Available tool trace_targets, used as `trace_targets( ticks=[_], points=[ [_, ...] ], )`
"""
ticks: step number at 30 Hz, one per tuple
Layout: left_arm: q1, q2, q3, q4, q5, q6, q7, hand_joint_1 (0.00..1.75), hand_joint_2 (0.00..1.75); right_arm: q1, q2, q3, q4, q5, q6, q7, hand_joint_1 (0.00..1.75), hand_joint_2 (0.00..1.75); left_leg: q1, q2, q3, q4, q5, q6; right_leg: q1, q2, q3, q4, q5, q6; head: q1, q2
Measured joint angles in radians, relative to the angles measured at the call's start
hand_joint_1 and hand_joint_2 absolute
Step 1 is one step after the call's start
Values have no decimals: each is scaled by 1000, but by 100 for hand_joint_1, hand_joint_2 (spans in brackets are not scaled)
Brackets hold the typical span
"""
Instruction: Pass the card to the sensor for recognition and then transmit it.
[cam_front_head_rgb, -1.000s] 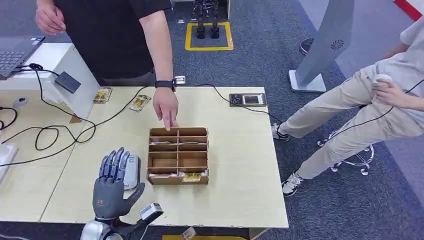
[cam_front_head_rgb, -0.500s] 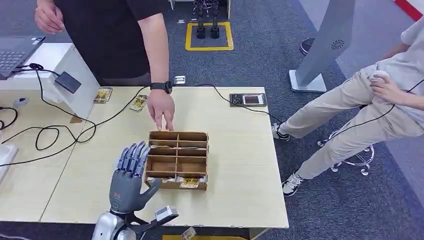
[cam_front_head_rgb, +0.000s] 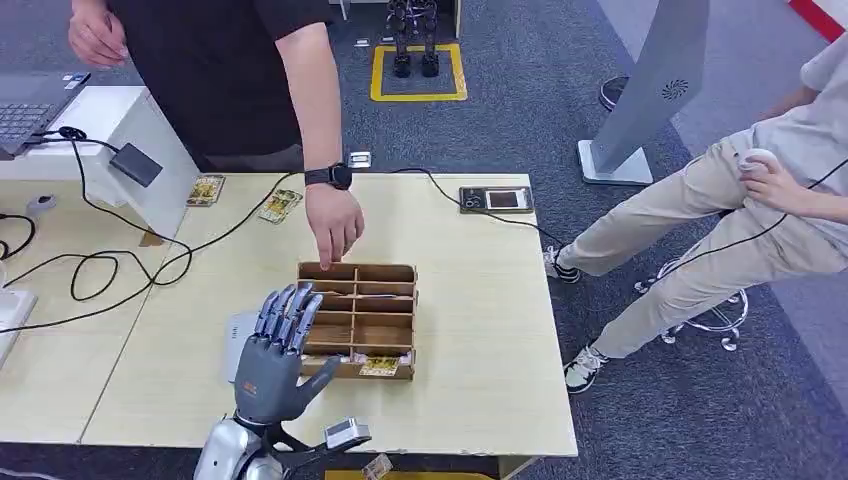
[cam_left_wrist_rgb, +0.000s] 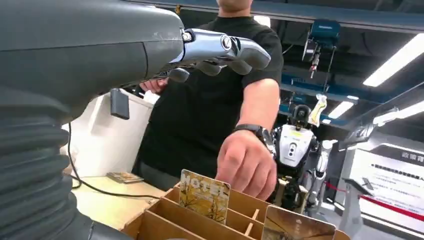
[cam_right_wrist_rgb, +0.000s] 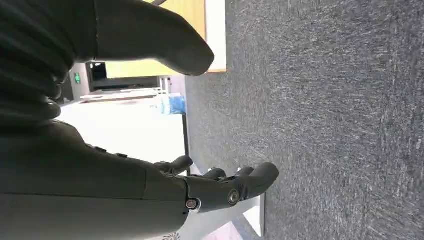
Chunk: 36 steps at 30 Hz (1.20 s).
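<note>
Fingers spread wide and holding nothing, the robot's left hand (cam_front_head_rgb: 272, 352) hovers at the near left corner of a wooden divider box (cam_front_head_rgb: 357, 321) in the middle of the table (cam_front_head_rgb: 480, 330). A yellow card (cam_left_wrist_rgb: 204, 194) stands upright in a near slot; thin, stiff and probably slick, it looks best pinched by its exposed top edge. A person's hand (cam_front_head_rgb: 334, 222) reaches to the box's far rim, crowding the approach. The right hand (cam_right_wrist_rgb: 220, 186) hangs open over the carpet.
</note>
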Motion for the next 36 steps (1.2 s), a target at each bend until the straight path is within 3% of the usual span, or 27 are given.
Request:
trace_targets(
  ticks=[25, 31, 36],
  points=[
    [33, 9, -14, 0, -35, 0, 0, 0, 175, 0, -10, 16, -13, -8, 0, -4, 0, 175, 0, 0, 0, 0, 0, 0, 0, 0, 0, 0, 0, 0, 0, 0],
    [36, 14, -14, 0, -143, 0, 0, 0, 175, 0, -13, 19, -14, -8, 1, -4, 0, 175, 0, 0, 0, 0, 0, 0, 0, 0, 0, 0, 0, 0, 0, 0],
    [36, 16, -14, 0, -161, 0, 0, 0, 175, 0, -16, 22, -16, -8, 1, -4, 0, 175, 0, 0, 0, 0, 0, 0, 0, 0, 0, 0, 0, 0, 0, 0]
  ],
)
